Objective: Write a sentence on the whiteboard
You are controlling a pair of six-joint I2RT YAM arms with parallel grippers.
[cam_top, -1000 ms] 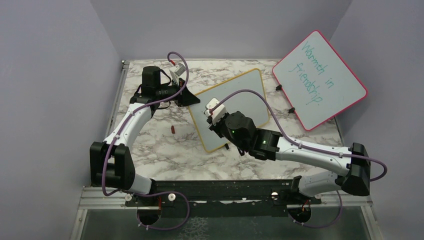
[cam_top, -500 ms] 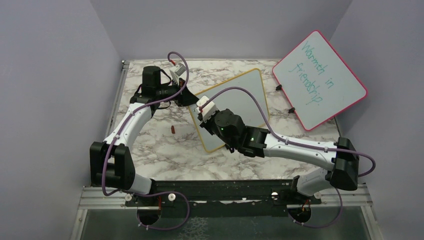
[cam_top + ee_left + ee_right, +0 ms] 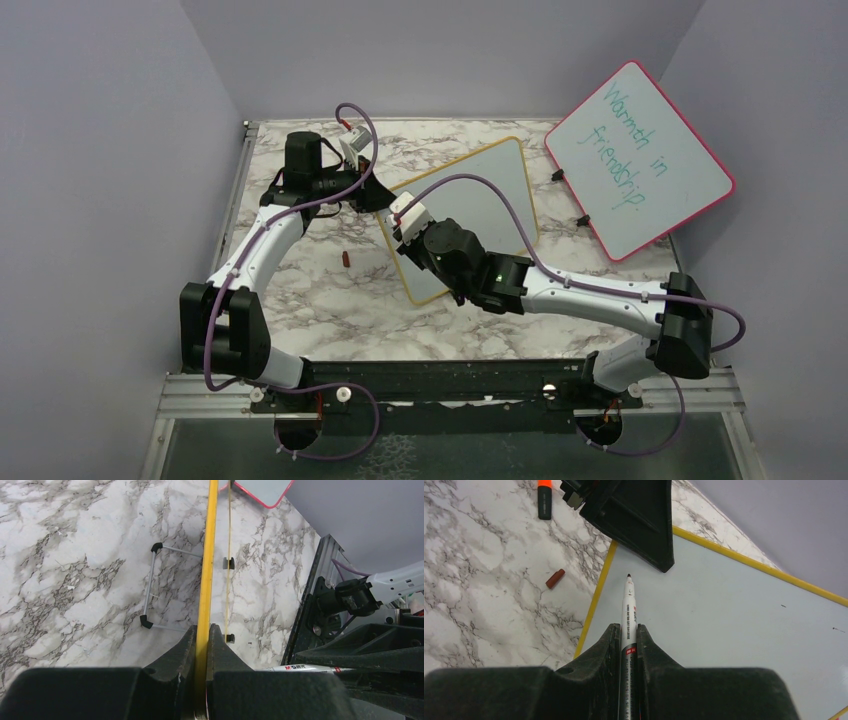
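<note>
Marble-patterned counter (image 3: 300, 290) between pale lilac walls, seen from above. Left hand (image 3: 202, 645) clamped shut on the yellow-framed edge of the whiteboard (image 3: 490, 200), holding that board tilted up off the counter; frame edge running straight away from the fingers in the left wrist view. Small red marker cap (image 3: 555, 578) lying on the marble to the left of the right hand, an orange-tipped pen (image 3: 544, 500) farther off beyond it. Right hand (image 3: 628, 635) closed on a white marker (image 3: 628, 605), long axis pointing straight ahead, black tip bare and poised over the board's corner just inside the frame, right by the left hand's black finger (image 3: 639, 520). No sentence visible: writing surface blank apart from a few tiny specks, stretching ahead and to the right of the tip. Contact between tip and board not possible to confirm. Likely next: tip down, first letters rightward across the open white area. Farther right, a pink-framed board (image 3: 640, 160) with teal handwriting, propped well apart.
</note>
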